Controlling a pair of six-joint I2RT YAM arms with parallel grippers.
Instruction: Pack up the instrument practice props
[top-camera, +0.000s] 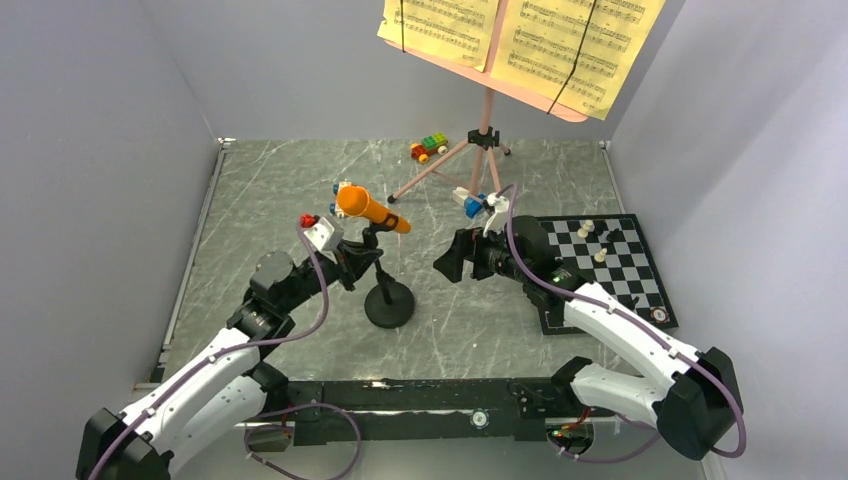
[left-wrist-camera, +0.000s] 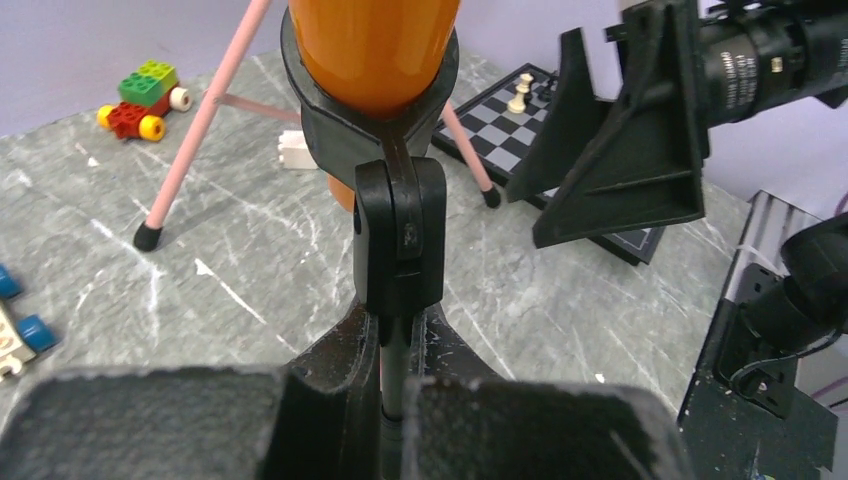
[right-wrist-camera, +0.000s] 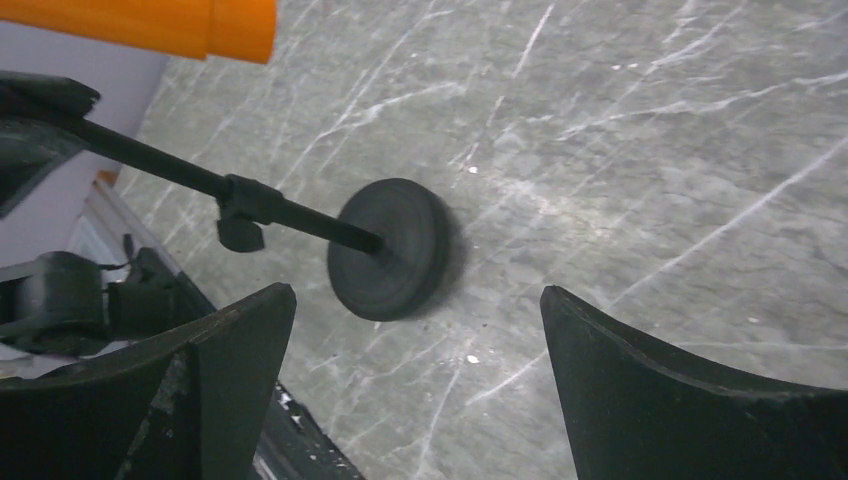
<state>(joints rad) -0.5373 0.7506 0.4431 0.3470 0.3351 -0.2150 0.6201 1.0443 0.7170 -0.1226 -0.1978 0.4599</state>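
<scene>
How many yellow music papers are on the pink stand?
2. One yellow sheet-music page sits on the left half of the tall pink tripod music stand, the other on the right half. More could hide underneath.

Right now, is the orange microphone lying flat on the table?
No, the orange microphone is mounted at the top of its black stand.

Glossy orange plastic microphone (left-wrist-camera: 370, 50), matt black stand (right-wrist-camera: 390, 250), smooth marble-look table (right-wrist-camera: 650, 150)
</scene>
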